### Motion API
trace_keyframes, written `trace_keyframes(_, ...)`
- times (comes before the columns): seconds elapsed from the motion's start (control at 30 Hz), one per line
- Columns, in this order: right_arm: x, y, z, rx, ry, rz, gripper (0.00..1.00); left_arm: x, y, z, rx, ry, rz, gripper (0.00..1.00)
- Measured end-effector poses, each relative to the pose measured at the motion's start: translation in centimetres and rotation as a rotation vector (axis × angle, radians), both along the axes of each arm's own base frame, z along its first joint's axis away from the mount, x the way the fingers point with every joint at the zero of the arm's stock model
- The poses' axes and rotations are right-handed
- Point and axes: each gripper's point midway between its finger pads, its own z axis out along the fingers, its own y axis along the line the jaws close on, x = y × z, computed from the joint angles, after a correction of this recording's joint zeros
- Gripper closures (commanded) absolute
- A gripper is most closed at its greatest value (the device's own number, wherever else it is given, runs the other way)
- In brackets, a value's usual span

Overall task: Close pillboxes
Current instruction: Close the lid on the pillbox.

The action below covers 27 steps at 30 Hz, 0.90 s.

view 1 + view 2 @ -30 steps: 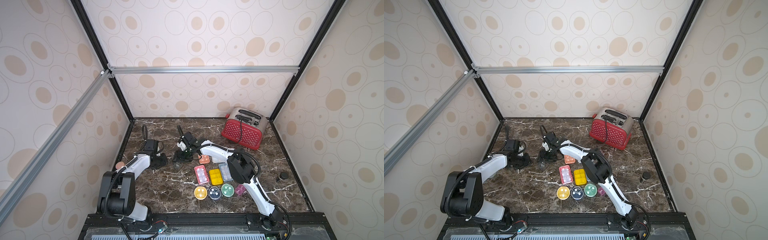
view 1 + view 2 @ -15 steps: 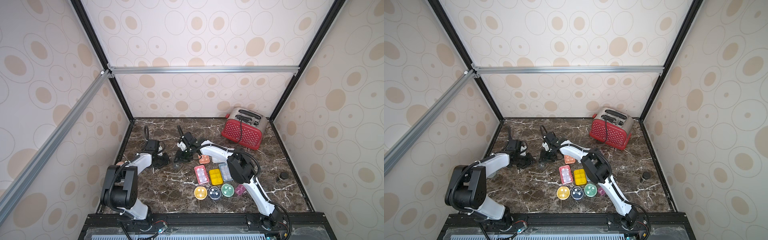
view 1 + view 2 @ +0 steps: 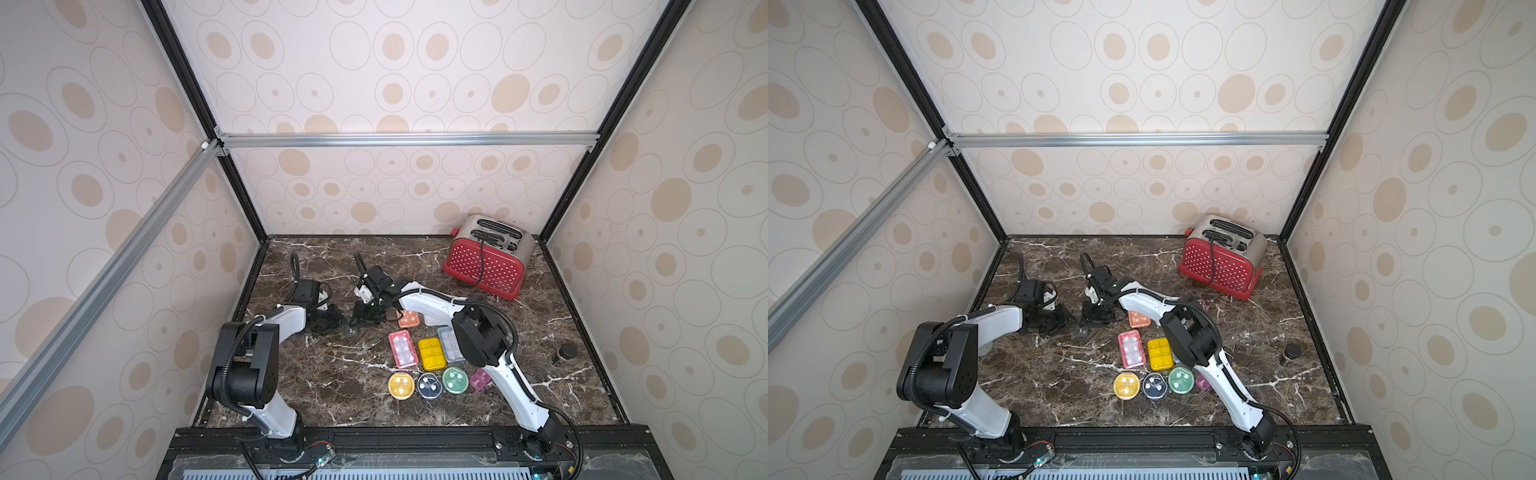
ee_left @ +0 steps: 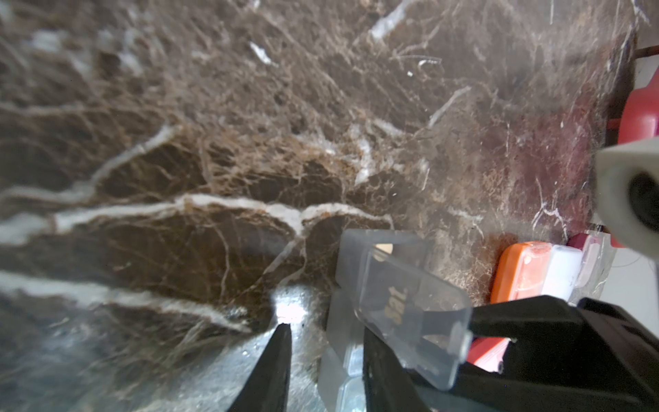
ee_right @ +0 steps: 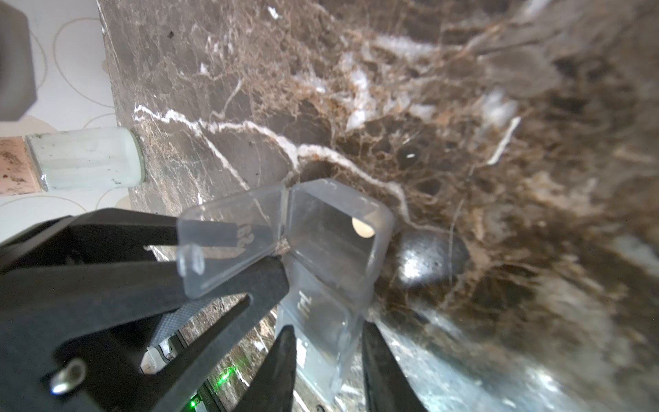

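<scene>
The clear weekly pillbox (image 5: 331,249) lay on the tabletop (image 3: 332,386) near the orange pillbox (image 3: 408,319), its Sat lid (image 4: 403,310) raised, the left hand (image 4: 325,330) spread apart about it, the right hand (image 5: 328,326) straddling it, whether clamped I couldn't tell, so pressing that lid shut seemed next; only the wrist views showed the lid, the top views a grey smudge.

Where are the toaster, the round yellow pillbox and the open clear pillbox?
toaster (image 3: 503,270): in a top view, on its red dotted side.
round yellow pillbox (image 3: 401,385): in a top view, on the lid's middle.
clear pillbox (image 5: 331,235): right wrist view, inside its open end compartment.
</scene>
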Motion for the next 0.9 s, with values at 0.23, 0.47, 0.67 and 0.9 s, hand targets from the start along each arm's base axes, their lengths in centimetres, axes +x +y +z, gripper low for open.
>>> trace_keyframes(0.23, -0.01, 0.18, -0.36, 0.008, 0.011, -0.001, 0.76, 0.07, -0.20, -0.01, -0.014, 0.001, 0.000, 0.67)
trace_keyframes(0.47, 0.06, 0.36, -0.27, 0.018, 0.011, -0.001, 0.76, 0.09, -0.35, -0.07, -0.025, -0.005, 0.001, 0.68)
trace_keyframes(0.67, 0.09, 0.33, -0.27, 0.018, 0.011, -0.002, 0.77, 0.10, -0.57, -0.16, -0.042, -0.015, 0.002, 0.68)
trace_keyframes(0.9, 0.16, 0.40, -0.11, 0.030, 0.013, 0.003, 0.66, -0.09, -0.60, 0.03, -0.044, -0.016, 0.001, 0.68)
